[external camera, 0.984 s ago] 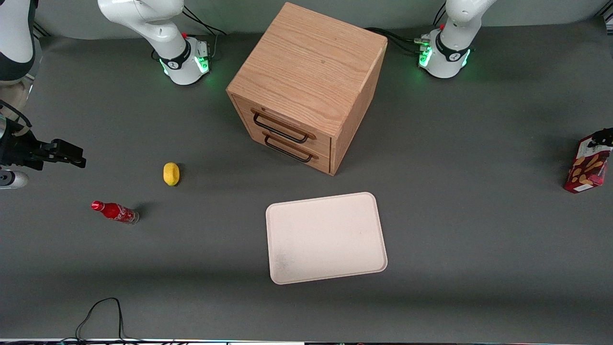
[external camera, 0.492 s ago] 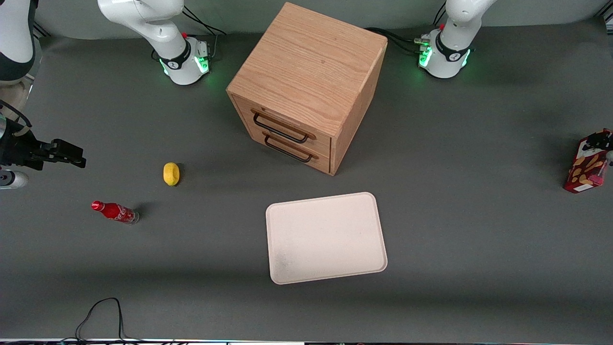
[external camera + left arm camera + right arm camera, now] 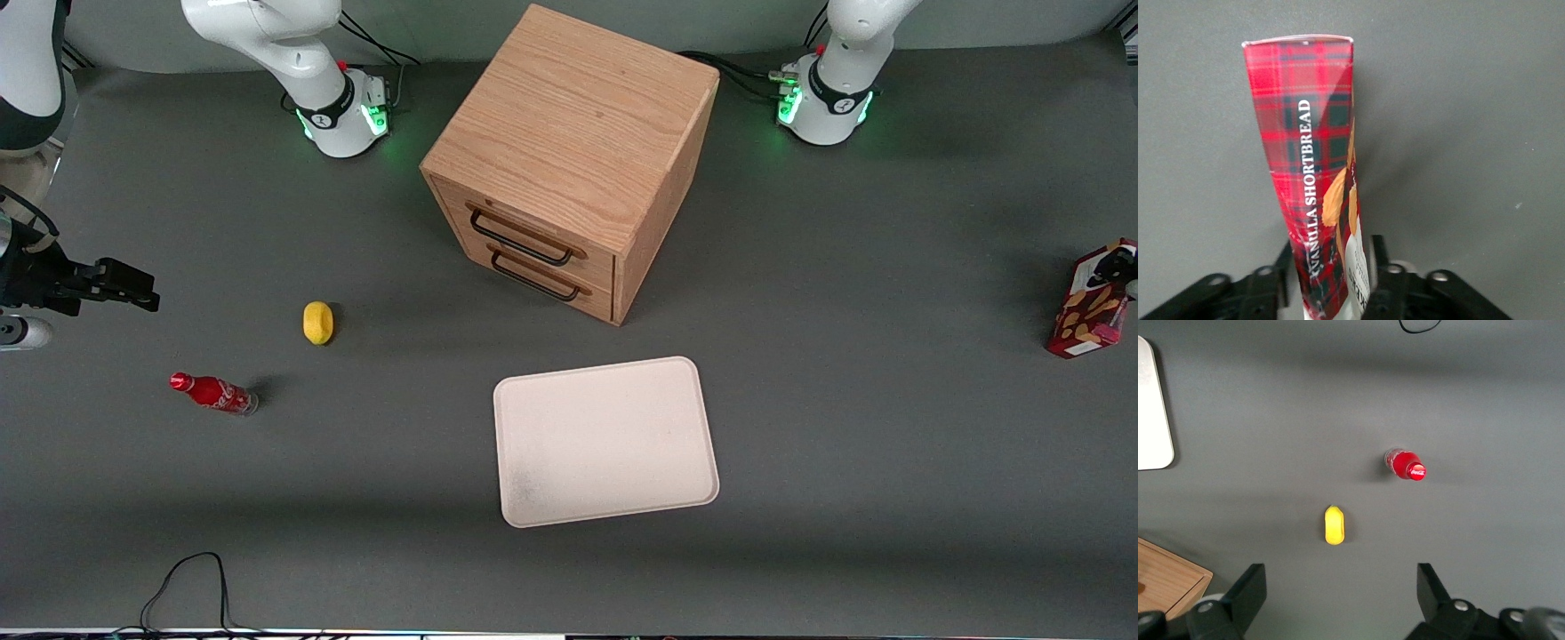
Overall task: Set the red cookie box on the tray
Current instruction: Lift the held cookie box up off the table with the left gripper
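The red cookie box (image 3: pixel 1086 311) stands tilted on its end at the working arm's end of the table, far from the tray. My left gripper (image 3: pixel 1114 263) is at the box's upper end. In the left wrist view the plaid carton (image 3: pixel 1308 160) runs between the two black fingers (image 3: pixel 1379 267), which are still closing, so the gripper (image 3: pixel 1330 259) is not yet shut on it. The cream-white tray (image 3: pixel 605 440) lies flat, nearer the front camera than the drawer cabinet.
The wooden drawer cabinet (image 3: pixel 578 151) stands mid-table, both drawers shut. A yellow lemon-like object (image 3: pixel 317 322) and a small red soda bottle (image 3: pixel 213 393) lie toward the parked arm's end. A black cable (image 3: pixel 187 587) loops at the table's front edge.
The gripper has shifted slightly at the box's upper end. The box stays at about the same spot. Nothing else has moved.
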### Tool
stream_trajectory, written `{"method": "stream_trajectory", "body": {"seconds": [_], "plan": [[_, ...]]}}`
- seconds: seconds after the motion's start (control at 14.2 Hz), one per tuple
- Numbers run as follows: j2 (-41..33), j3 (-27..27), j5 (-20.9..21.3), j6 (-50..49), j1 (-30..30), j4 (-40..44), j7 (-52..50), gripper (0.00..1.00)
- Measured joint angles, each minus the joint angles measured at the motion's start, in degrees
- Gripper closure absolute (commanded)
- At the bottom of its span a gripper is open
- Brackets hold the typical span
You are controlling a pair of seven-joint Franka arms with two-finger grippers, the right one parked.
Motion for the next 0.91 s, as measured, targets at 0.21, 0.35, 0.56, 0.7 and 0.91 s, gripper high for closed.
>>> {"method": "stream_trajectory", "body": {"seconds": [0.21,0.35,0.56,0.7,0.91], "plan": [[0.0,0.0,0.0,0.1,0.0,0.0,0.3,1.00],[0.0,0.0,0.0,0.1,0.0,0.0,0.5,1.00],[0.0,-0.1,0.0,0.0,0.0,0.1,0.5,1.00],[-0.7,-0.1,0.0,-1.5,-0.1,0.4,0.5,1.00],[-5.7,-0.2,-0.1,-10.2,-1.1,2.3,0.1,1.00]]}}
